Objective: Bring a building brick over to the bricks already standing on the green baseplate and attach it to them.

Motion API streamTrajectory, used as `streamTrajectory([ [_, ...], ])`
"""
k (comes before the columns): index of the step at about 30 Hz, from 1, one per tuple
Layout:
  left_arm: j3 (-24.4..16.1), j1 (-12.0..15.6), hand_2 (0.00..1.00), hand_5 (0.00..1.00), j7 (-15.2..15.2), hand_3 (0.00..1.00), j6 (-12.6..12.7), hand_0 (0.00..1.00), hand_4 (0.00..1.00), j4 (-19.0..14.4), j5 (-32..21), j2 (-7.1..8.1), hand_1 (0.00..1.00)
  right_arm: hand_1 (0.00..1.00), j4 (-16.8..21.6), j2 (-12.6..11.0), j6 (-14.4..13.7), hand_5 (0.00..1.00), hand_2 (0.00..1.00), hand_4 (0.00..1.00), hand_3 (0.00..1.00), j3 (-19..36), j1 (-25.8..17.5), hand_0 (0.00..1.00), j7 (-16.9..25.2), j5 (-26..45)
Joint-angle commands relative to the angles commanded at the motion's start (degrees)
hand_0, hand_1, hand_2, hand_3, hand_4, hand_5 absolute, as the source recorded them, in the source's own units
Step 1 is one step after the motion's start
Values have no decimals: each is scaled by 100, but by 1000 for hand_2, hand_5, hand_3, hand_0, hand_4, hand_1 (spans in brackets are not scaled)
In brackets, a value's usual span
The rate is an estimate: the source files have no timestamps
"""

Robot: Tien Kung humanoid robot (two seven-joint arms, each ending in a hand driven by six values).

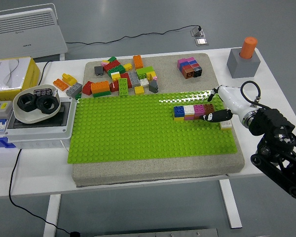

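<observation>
A row of joined bricks stands on the right part of the green baseplate [138,133]: blue [178,112], white [189,110], magenta [199,109] and brown [208,107]. My right hand [214,104] is at the brown end of the row. One black fingertip lies just in front of the brown brick and another sits behind it, near the plate's far edge. The fingers are spread and hold nothing. A small pale yellow brick [226,125] sits on the plate just under the white palm. The left arm is out of sight.
Several loose bricks [123,79] lie on the grey mat beyond the baseplate, with a small stacked cluster [189,67] at its far right. A grey block with an orange cylinder [243,61] stands at the back right. A grey box holding a bowl of black rings [37,103] is at the left.
</observation>
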Motion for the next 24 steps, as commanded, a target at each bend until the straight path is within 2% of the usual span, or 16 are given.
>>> streamTrajectory([
  [5,0,-3,334,2,-16,503,35,729,262,0,-21,-11,376,742,-23,22,-219,472,832,964,644,170,-78,771,176,272],
  [10,37,-14,333,2,-31,502,99,729,258,0,-65,-26,375,739,5,100,-579,475,831,963,644,460,-301,765,458,640],
  [15,75,-23,333,2,-53,502,180,729,258,0,-103,-58,375,739,221,242,-1153,475,831,963,644,944,-811,765,1003,1265],
  [16,78,-22,334,2,-55,502,187,725,261,0,-109,-61,375,731,258,256,-1225,479,807,962,653,993,-879,744,1074,1355],
  [21,79,-19,334,2,-80,502,233,725,261,0,-157,-77,375,731,464,307,-1826,479,807,962,653,1185,-1369,744,1706,2191],
  [22,79,-20,333,2,-91,500,242,724,260,0,-174,-77,375,668,456,315,-1940,467,756,945,649,1179,-1431,690,1838,2378],
  [24,82,-22,333,2,-109,500,255,724,260,0,-204,-79,375,668,416,341,-2195,467,756,945,649,1163,-1537,690,2144,2810],
])
